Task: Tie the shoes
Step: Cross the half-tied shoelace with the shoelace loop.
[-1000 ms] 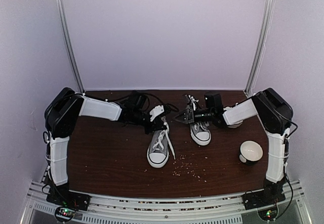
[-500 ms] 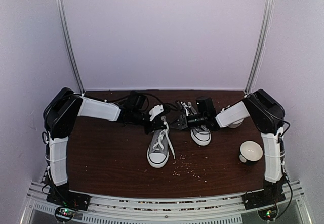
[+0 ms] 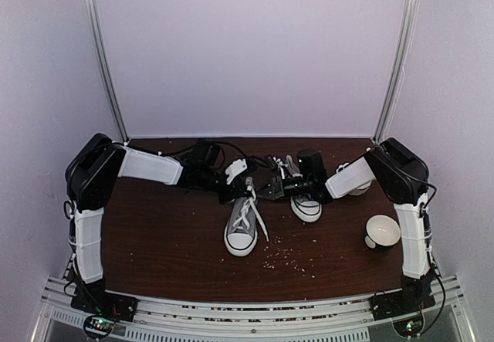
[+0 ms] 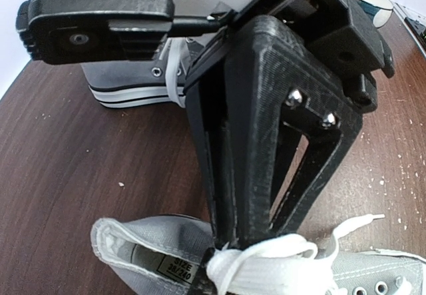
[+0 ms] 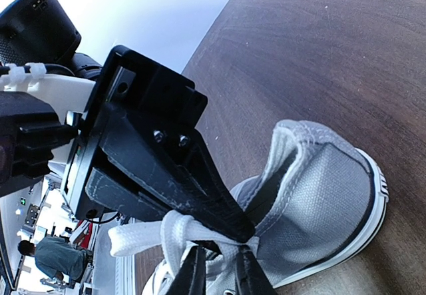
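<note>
Brown table (image 3: 170, 242) bears both shoes (image 3: 241, 230) lengthwise, toes toward its near edge.

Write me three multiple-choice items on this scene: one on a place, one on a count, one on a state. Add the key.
1. Where does the cup stand?
A. far-left corner of the table
B. right side of the table
C. against the back wall

2. How many shoes are on the table?
A. one
B. two
C. four

3. The left gripper is:
A. wide open
B. shut on a white lace
C. shut on the cup

Key:
1 B: the top view shows the cup by the table's right edge.
2 B: two grey sneakers lie mid-table in the top view.
3 B: the left wrist view shows its fingers closed, with the lace pinched at their tips.
</note>
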